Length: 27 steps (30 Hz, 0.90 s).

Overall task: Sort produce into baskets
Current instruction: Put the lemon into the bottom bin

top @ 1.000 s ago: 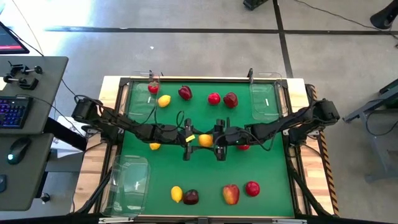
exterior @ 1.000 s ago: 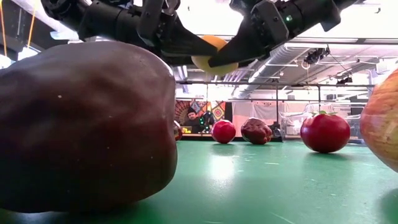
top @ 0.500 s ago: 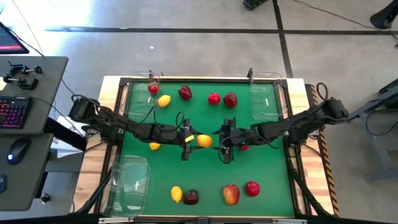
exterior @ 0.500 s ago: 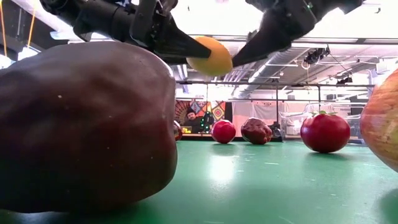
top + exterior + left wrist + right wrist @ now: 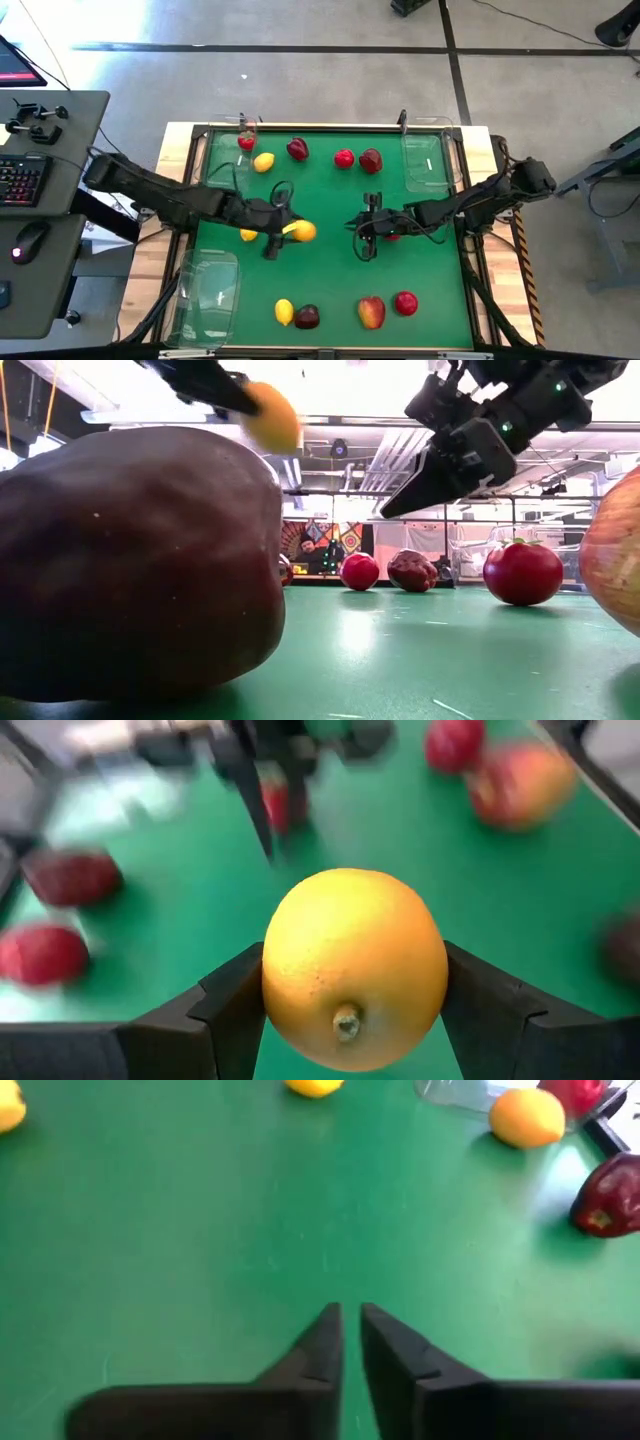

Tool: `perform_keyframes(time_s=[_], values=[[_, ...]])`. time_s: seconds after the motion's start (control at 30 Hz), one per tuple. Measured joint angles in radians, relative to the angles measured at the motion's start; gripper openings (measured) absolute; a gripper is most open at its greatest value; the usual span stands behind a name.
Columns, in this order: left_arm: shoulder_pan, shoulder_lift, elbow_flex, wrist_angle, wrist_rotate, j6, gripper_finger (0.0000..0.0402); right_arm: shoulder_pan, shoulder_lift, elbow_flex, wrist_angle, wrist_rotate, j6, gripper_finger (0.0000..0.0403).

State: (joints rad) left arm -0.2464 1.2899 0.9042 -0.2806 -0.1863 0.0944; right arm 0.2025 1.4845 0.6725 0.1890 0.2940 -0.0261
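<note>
Gripping an orange [image 5: 354, 968] between its fingers above mid-table, the left gripper [image 5: 281, 231] looks ready to carry it toward a basket [image 5: 205, 293]; the right gripper [image 5: 366, 240], pressed together, holds nothing.

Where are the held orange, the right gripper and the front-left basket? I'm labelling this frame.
held orange [image 5: 354, 968]: left wrist view, middle of its peel.
right gripper [image 5: 349, 1332]: right wrist view, between the shut fingertips.
front-left basket [image 5: 190, 310]: high view, bare clear floor near its left wall.
</note>
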Motion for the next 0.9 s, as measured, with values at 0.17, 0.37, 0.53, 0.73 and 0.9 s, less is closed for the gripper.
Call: perform_keyframes(time_s=[0.17, 0.37, 0.53, 0.73, 0.9], values=[[-0.089, -0.022, 0.167, -0.510, -0.003, -0.195, 0.0230, 0.000, 0.000, -0.021, 0.026, -0.001, 0.003, 0.0020], [-0.239, -0.021, 0.284, -0.846, 0.060, -0.512, 0.0229, 0.000, 0.000, -0.021, 0.038, -0.001, 0.003, 0.0016], [-0.387, -0.021, 0.278, -1.038, 0.086, -0.829, 0.0229, 0.001, 0.000, -0.021, 0.037, -0.001, 0.003, 0.0002], [-0.524, -0.021, 0.184, -1.107, 0.208, -1.119, 0.0216, 0.001, 0.000, -0.021, 0.036, -0.001, 0.011, 0.0001], [-0.602, -0.021, 0.142, -1.101, 0.211, -1.221, 0.0212, 0.001, 0.000, -0.021, 0.038, -0.001, 0.011, 0.0000]])
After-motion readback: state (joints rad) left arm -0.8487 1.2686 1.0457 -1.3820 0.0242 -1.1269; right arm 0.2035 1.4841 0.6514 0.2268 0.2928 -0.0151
